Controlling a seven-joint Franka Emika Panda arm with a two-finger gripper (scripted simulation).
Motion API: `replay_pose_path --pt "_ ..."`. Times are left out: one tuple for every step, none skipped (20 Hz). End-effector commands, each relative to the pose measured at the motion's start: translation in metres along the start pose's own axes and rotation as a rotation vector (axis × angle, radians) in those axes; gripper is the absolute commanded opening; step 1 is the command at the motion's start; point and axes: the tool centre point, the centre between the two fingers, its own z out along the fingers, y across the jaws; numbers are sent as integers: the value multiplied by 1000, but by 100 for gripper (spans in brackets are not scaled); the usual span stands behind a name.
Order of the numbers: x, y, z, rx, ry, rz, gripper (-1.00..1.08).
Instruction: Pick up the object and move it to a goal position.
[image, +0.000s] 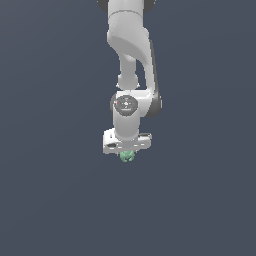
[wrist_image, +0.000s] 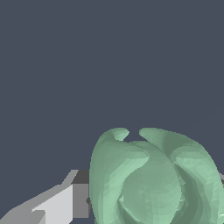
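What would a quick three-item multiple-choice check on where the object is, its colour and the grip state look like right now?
1. Where is the object?
A. directly under the gripper
B. far off at the exterior view's left
C. on top of the arm

2. What colour is the object?
A. red
B. pale mint green
C. yellow

3. How does the gripper stand to the object?
A. wide open and far from it
B. closed around it
C. out of view

Answers: 1 A, the object sits just below the gripper. 2 B, the wrist view shows it pale green. 3 B, a finger presses against its side and it fills the space between the fingers.
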Motion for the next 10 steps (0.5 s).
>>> replay_pose_path --pt "-13 -12 -6 0 1 0 -100" --pt "-19 -17 -8 0 1 0 -100" --pt "-24 -22 -11 0 1 0 -100" --pt "-30 -27 -13 0 1 0 -100" --pt "-35 -32 -16 0 1 0 -100" --pt "-41 -38 -19 0 1 0 -100" --pt "-46 -43 -21 -1 0 0 -100" --pt "-51 -47 -23 -1 0 0 -100" --pt "-56 -52 -25 -1 0 0 -100" --pt "-60 -56 -27 -1 0 0 -100"
